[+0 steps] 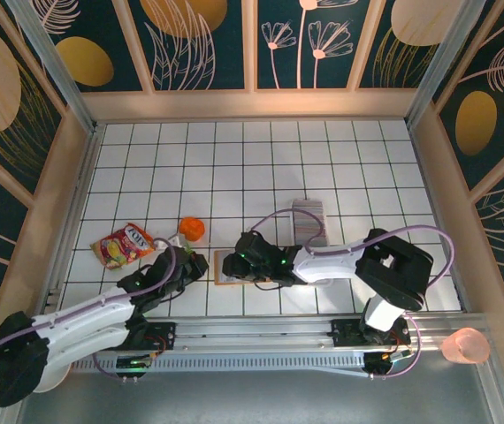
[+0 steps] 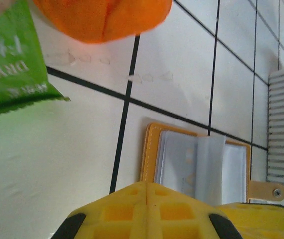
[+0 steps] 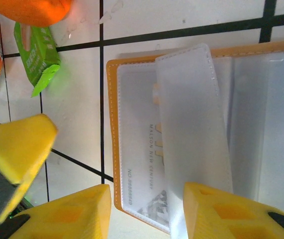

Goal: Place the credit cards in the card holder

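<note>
Entry: card holder (image 3: 137, 149) lay open, near-centre on the desk (image 1: 146, 159), under my spread right gripper (image 3: 144, 199), with the left gripper (image 2: 147, 188) pressed together just left of it; I feared the right gripper snagging the clear sleeve (image 3: 192, 114) and dragging the card holder askew.

The card holder (image 3: 132, 124) lies open and flat on the white tiled surface (image 3: 72, 119). It has a tan-orange rim and stitched clear pockets, and one pocket leaf (image 3: 192, 124) is raised off the rest. Its clasp tab (image 2: 266, 190) juts sideways. The credit cards (image 1: 308, 218) stand edge-on in a grey striped row nearby, farther back.
</note>
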